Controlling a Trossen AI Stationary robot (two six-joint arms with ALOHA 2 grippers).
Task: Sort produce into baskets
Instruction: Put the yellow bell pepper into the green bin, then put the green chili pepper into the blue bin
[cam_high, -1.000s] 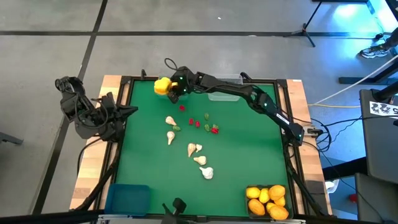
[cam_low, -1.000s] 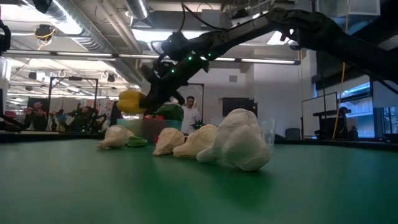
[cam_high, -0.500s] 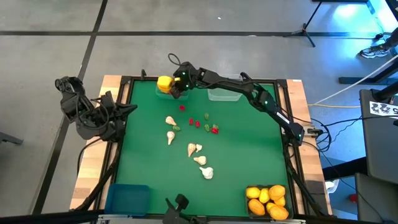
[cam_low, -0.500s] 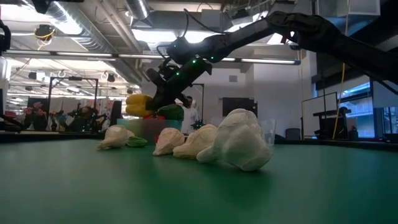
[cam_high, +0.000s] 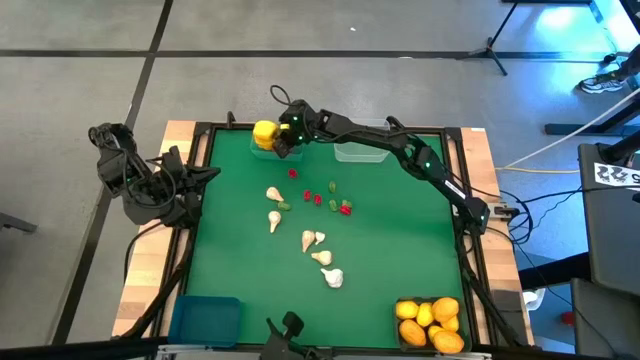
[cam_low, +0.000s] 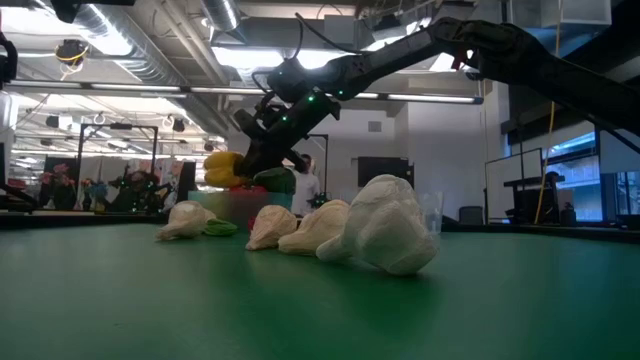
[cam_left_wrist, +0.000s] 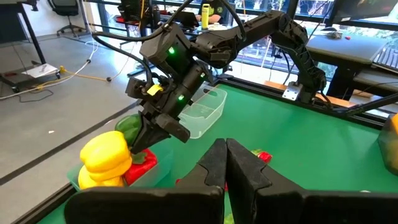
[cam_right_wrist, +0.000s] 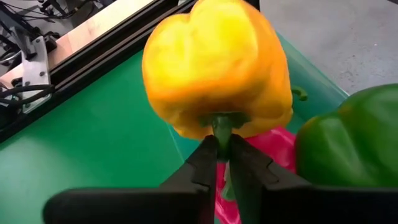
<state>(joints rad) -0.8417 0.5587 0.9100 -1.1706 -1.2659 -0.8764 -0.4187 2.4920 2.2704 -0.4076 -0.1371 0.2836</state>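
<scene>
I am pinching the yellow pepper (cam_right_wrist: 216, 68) by its stem over the teal basket (cam_left_wrist: 160, 168).
My right gripper (cam_right_wrist: 222, 152) is working at the table's (cam_high: 400, 230) far edge; only the wrist and low views are showing the green pepper (cam_right_wrist: 348, 134) inside. My left gripper (cam_left_wrist: 227, 163) is waiting, closed.

pepper (cam_high: 264, 133) over far-left basket (cam_left_wrist: 158, 169), gripper (cam_high: 279, 144) beside

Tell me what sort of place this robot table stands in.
Most likely a robotics lab or workshop in an open industrial hall. The low view shows exposed ceiling ducts and long light strips above the green table; the left wrist view shows loose cables on the floor and an office chair.
</scene>
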